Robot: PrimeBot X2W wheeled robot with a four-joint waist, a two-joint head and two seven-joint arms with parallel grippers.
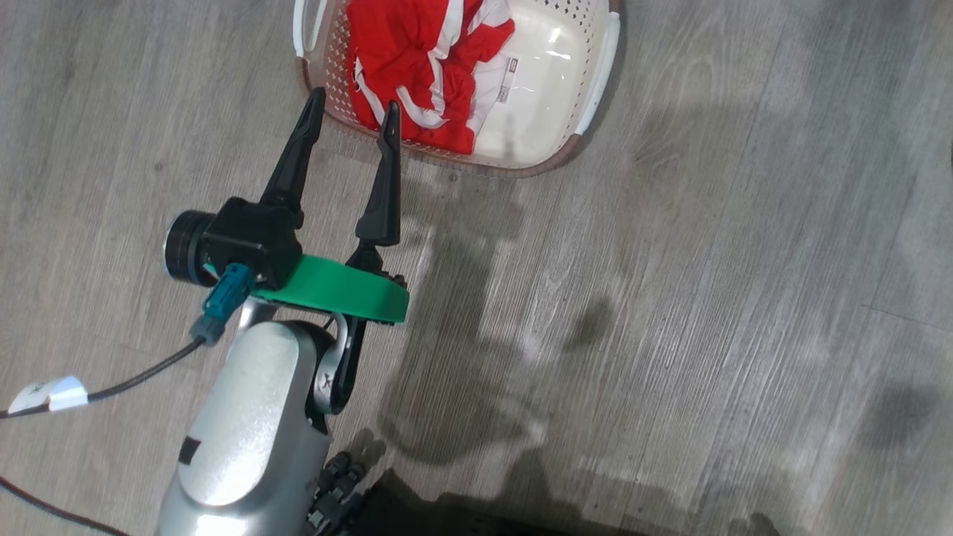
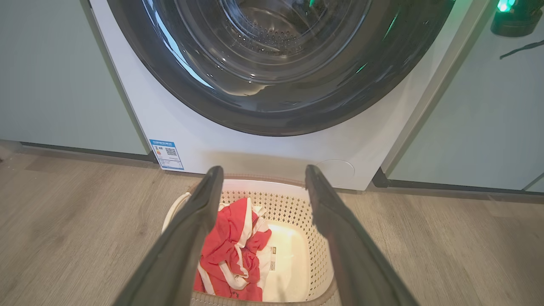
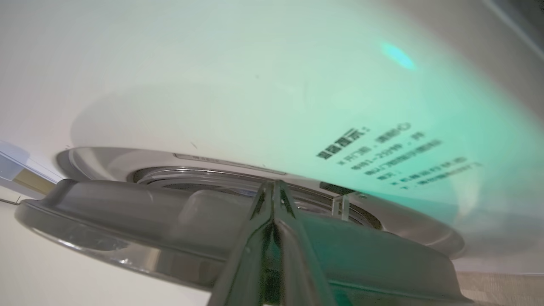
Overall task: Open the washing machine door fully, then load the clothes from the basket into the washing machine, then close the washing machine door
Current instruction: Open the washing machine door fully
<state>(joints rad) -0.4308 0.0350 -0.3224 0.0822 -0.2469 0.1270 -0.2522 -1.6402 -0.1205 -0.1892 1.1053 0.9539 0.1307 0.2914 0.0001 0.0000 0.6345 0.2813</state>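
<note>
The washing machine [image 2: 212, 144] takes the back of the scene, its white front set between pale teal cabinets [image 2: 55, 76] on a wood-grain floor [image 1: 670, 298]. Its door [image 3: 127, 221], a glossy black rim round clear glass, stands slightly ajar in the right wrist view, with a gap showing between rim and machine face. Just in front sits the basket [image 2: 318, 246]. The clothes [image 2: 229, 250], red with white stripes, lie bunched in its left half, and the base beside them is bare. The left gripper [image 1: 356, 100] hovers over the basket's near rim, fingers spread wide, nothing between them. The right gripper [image 3: 272, 185] has its fingers pressed together, tips at the door's edge; I can't tell if they touch.
</note>
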